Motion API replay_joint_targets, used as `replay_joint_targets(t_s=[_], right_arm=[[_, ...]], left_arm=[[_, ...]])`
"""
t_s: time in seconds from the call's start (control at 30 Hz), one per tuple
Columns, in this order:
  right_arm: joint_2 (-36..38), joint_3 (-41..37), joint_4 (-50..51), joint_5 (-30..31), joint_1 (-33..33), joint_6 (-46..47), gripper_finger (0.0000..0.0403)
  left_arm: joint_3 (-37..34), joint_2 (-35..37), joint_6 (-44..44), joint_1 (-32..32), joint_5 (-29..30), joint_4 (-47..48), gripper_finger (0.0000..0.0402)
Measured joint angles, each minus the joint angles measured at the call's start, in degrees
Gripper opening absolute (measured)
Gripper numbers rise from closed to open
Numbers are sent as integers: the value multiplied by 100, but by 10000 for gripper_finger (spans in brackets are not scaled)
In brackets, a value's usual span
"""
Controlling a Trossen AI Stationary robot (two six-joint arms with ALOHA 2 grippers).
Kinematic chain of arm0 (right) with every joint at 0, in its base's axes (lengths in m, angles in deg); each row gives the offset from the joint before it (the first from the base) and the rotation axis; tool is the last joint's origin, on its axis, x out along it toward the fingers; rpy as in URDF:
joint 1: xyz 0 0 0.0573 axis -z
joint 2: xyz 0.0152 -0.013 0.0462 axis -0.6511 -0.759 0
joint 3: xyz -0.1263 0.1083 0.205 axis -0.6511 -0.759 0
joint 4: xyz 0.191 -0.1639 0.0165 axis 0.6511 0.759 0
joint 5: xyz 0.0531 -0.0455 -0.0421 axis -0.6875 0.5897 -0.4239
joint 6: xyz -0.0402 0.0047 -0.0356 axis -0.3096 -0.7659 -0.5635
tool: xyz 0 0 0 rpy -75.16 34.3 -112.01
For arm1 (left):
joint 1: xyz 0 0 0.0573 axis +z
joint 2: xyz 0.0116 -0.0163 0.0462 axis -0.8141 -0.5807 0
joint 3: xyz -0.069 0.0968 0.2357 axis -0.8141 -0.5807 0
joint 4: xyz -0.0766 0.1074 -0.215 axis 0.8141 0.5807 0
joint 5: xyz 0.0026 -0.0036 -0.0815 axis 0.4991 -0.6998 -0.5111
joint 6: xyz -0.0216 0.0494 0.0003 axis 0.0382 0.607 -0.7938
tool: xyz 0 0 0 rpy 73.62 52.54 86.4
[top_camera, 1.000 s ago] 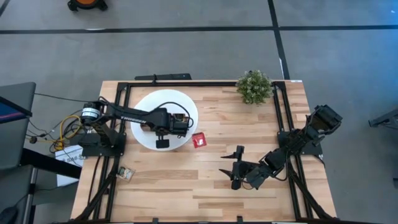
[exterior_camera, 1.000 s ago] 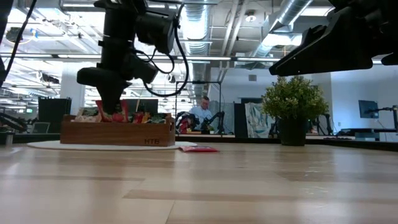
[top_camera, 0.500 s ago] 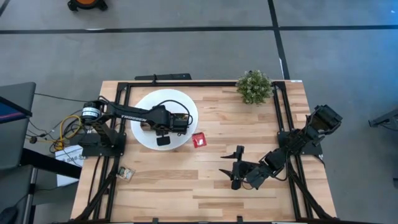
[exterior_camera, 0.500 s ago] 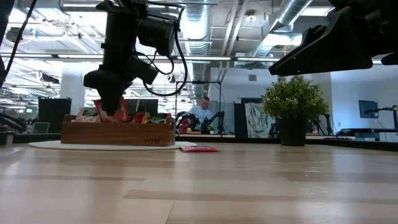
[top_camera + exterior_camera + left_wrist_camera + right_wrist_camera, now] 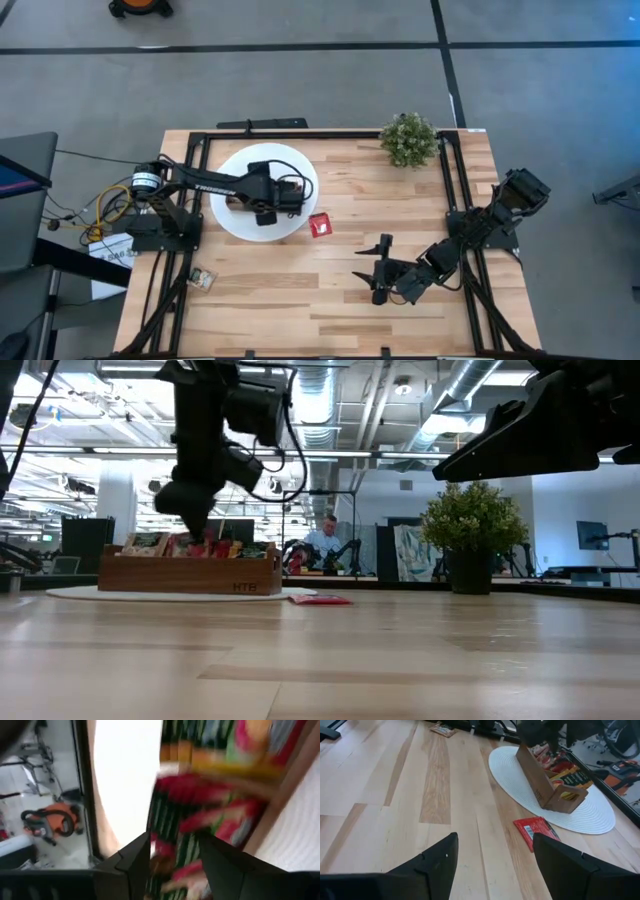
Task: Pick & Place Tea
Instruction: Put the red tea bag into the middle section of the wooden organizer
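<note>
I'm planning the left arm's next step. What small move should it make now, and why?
Probably a short lift away from the wooden tray: the left hand hangs just above the tea sachets standing in it, fingers apart with nothing visible between them. One red sachet still lies beside the white mat.

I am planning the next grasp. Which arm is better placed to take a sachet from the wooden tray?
The left. Its gripper hangs directly over the wooden tray on the white disc, fingers among the sachets. The right gripper waits open, far away across the table.

High view overhead, low view table-level, both sharing wooden tray [image 5: 188,573]
</note>
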Motion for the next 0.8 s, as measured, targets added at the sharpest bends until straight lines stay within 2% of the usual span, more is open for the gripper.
replay_joint_targets(t_s=[0.07,0.13,0.23,0.37,0.53,0.6,0.7,0.8], right_arm=[[0,0,0,0,0,0,248],[0,0,0,1,0,0,248],[0,0,0,0,0,0,248],[0,2,0,0,0,0,248],[0,2,4,1,0,-1,248],[0,2,28,1,11,0,248],[0,2,87,-111,70,2,248],[0,2,245,-267,157,26,248]], left_arm=[[0,0,82,0,-87,-392,161],[0,0,305,7,-442,-700,160],[1,0,425,-8,-339,-961,152],[190,40,422,-87,6,-750,137],[735,46,355,-254,4,-527,126],[924,46,194,-347,-179,-629,123],[1031,52,20,-612,-614,-1160,117],[1028,-17,-114,-1015,-677,-1893,109]])
